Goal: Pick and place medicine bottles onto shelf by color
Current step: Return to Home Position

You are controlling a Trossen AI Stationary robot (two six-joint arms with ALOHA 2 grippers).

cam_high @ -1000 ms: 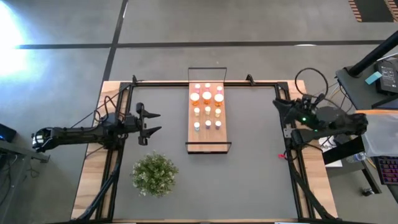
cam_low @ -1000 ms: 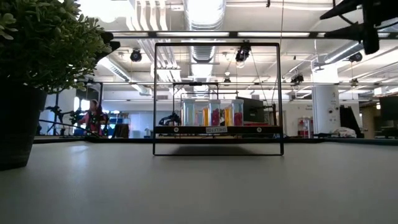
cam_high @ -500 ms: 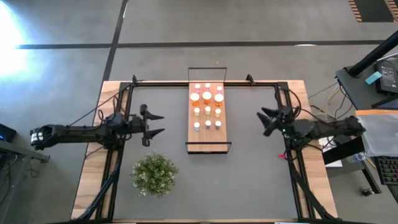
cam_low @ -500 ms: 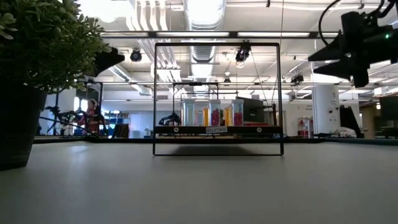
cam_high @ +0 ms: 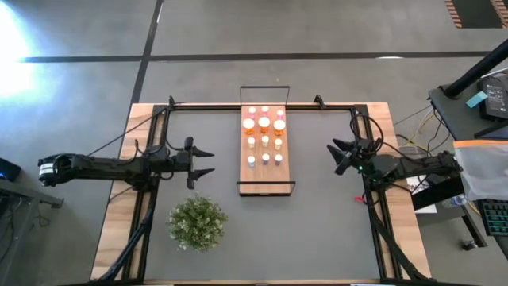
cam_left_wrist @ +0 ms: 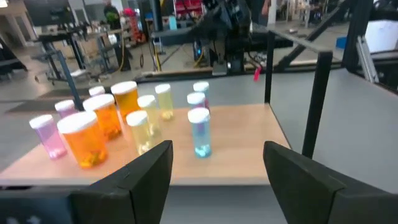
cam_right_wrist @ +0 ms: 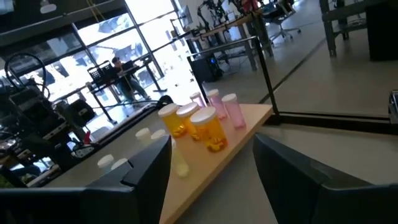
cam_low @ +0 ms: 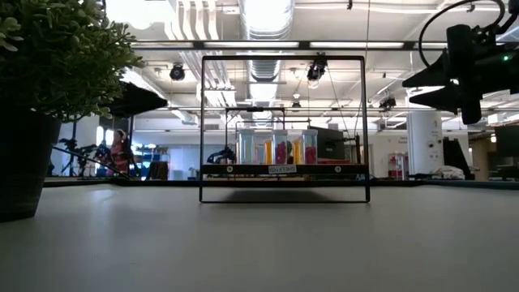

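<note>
You are looking down on the dark grey table mat (cam_high: 317, 230), which is covering most of the table. The shelf (cam_high: 263, 181) is lying along the middle of it, running from near to far, with its black wire frames standing at both ends. The green plant (cam_high: 197, 222) is sitting near and to the left, well apart from the shelf.

Your left gripper (cam_high: 210, 161) is hovering just left of the shelf's near half with its fingers (cam_left_wrist: 134, 180) spread wide and nothing between them. Your right gripper (cam_high: 334, 157) is hanging further off to the shelf's right, pointing toward it, and it too is standing wide with nothing in it.

The medicine bottles (cam_high: 264, 141) are all standing upright on the shelf in four rows of three, leaving the near end bare. The pink ones are filling the farthest row, then the larger orange bottles (cam_left_wrist: 84, 140), then yellow, with the blue bottles (cam_left_wrist: 199, 132) standing nearest.
</note>
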